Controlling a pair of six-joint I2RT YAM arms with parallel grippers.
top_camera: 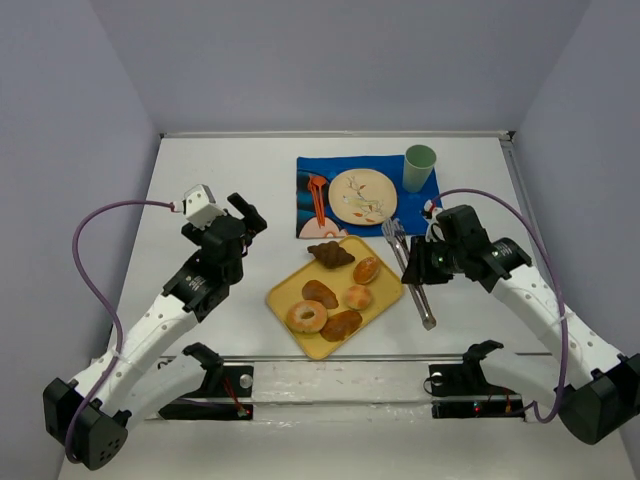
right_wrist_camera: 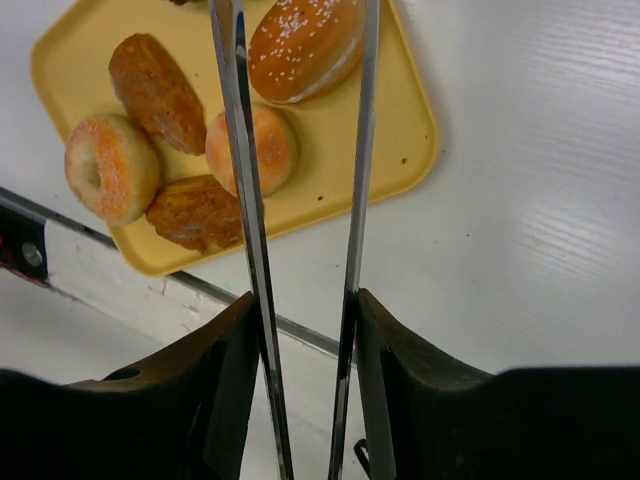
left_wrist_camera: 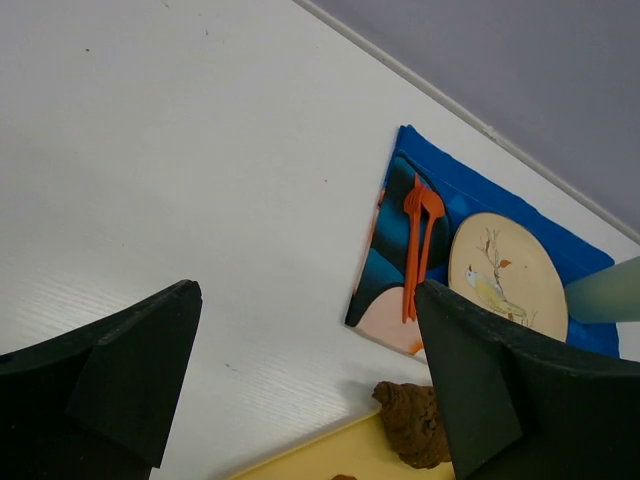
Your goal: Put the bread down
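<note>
The dark chocolate croissant [top_camera: 330, 254] lies at the far corner of the yellow tray [top_camera: 386, 299]; it also shows in the left wrist view [left_wrist_camera: 415, 420]. The golden oval roll [top_camera: 367, 269] lies to its right and shows with sesame seeds in the right wrist view [right_wrist_camera: 305, 40]. My left gripper [top_camera: 250, 215] is open and empty, left of the tray, jaws wide apart [left_wrist_camera: 310, 380]. My right gripper [top_camera: 425, 262] is shut on metal tongs [top_camera: 415, 280] to the right of the tray. The tongs' two arms [right_wrist_camera: 240, 150] reach out over the tray, spread apart; their tips are near the blue mat's front edge.
The tray also holds a sugared donut [right_wrist_camera: 110, 165], a round bun [right_wrist_camera: 265, 150] and two brown pastries [right_wrist_camera: 155, 90]. Beyond it lies a blue mat [top_camera: 310, 225] with a decorated plate [top_camera: 362, 195], orange cutlery [top_camera: 318, 198] and a green cup [top_camera: 420, 167]. A clear rail [top_camera: 340, 372] crosses the near edge.
</note>
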